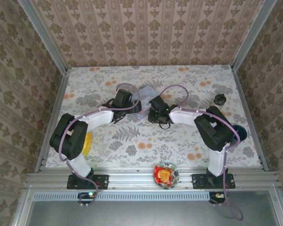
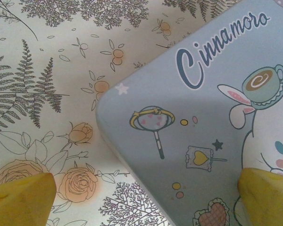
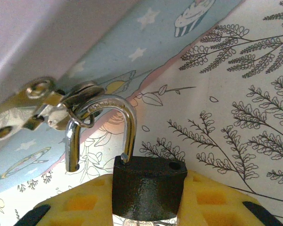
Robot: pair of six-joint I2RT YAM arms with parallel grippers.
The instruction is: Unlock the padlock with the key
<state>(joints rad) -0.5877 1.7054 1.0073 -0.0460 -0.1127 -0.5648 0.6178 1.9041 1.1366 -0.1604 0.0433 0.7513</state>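
Observation:
The padlock (image 3: 147,181) has a small black body and a silvery shackle (image 3: 118,106). My right gripper (image 3: 148,200) is shut on its body, yellow fingers (image 3: 75,202) on both sides. The shackle stands open: one leg hangs free beside the body and the body's hole (image 3: 174,165) is empty. The shackle is still hooked through the metal clasp (image 3: 47,101) of the pale blue tin (image 2: 212,117). A silvery glint (image 3: 142,221) shows under the body; I cannot tell if it is the key. My left gripper (image 2: 146,193) is open above the tin's corner, holding nothing. The two grippers (image 1: 132,104) (image 1: 154,114) face each other mid-table.
A small bottle with a round black cap (image 1: 220,99) stands at the right. A dark blue ball (image 1: 239,134) lies by the right arm, a yellow object (image 1: 87,143) by the left arm. A bowl with a red packet (image 1: 165,175) sits at the front edge. Patterned walls enclose the table.

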